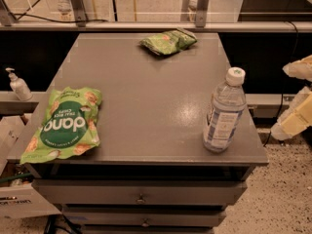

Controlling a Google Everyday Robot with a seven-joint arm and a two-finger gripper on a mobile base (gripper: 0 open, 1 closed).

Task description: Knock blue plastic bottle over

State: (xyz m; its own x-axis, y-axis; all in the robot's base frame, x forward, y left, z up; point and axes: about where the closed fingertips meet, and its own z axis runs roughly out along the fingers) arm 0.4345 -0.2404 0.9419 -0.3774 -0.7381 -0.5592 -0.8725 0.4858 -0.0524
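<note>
The blue plastic bottle (224, 112) stands upright near the front right corner of the grey table (146, 106). It is clear and bluish, with a white cap and a pale label. My gripper (296, 95) is at the right edge of the camera view, off the table's right side and level with the bottle. Its two cream fingers (300, 68) are apart with nothing between them. A clear gap lies between the gripper and the bottle.
A large green chip bag (66, 123) lies at the table's front left. A smaller green bag (168, 41) lies at the back. A white pump dispenser (18, 84) stands on a ledge to the left. Drawers (141, 198) sit below the tabletop.
</note>
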